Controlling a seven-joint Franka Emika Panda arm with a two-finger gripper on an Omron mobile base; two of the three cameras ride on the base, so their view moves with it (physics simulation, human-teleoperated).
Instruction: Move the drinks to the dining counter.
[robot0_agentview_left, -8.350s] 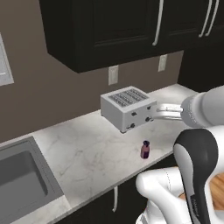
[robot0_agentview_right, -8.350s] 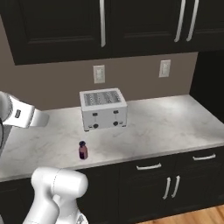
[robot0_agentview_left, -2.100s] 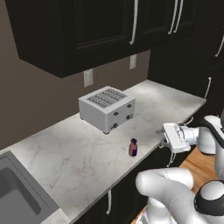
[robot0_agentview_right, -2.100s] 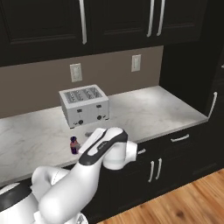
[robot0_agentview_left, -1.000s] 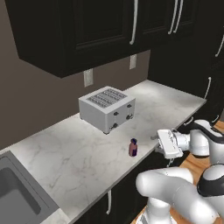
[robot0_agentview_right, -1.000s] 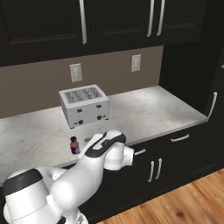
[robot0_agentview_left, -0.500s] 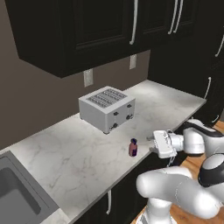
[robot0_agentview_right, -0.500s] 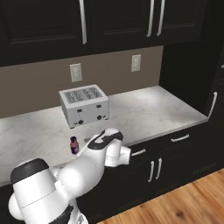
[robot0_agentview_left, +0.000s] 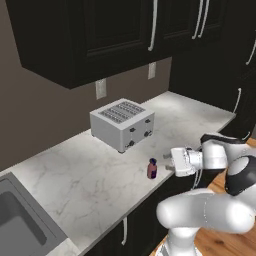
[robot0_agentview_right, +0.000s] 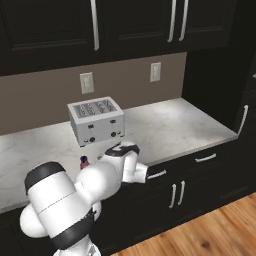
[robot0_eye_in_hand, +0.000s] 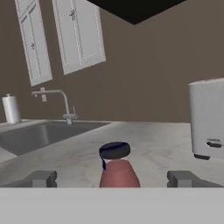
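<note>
On the bench (robot0_agentview_left: 90, 175), the purple bottle (robot0_agentview_left: 152, 168) is sitting near the front edge by the toaster (robot0_agentview_left: 122, 123), and the tool (robot0_agentview_left: 168, 161) is hovering beside it, spread wide, gripping nothing. Nothing's reaching the dining counter yet.

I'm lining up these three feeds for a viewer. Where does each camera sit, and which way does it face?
Left base view: behind the arm, left; looks down over the worktop, toaster and purple-red bottle; arm at lower right.
Right base view: behind, right; same worktop; arm at lower left.
Hand view: on the hand, level along the open pincer at the bottle, sink beyond.
All share bottle and toaster.
</note>
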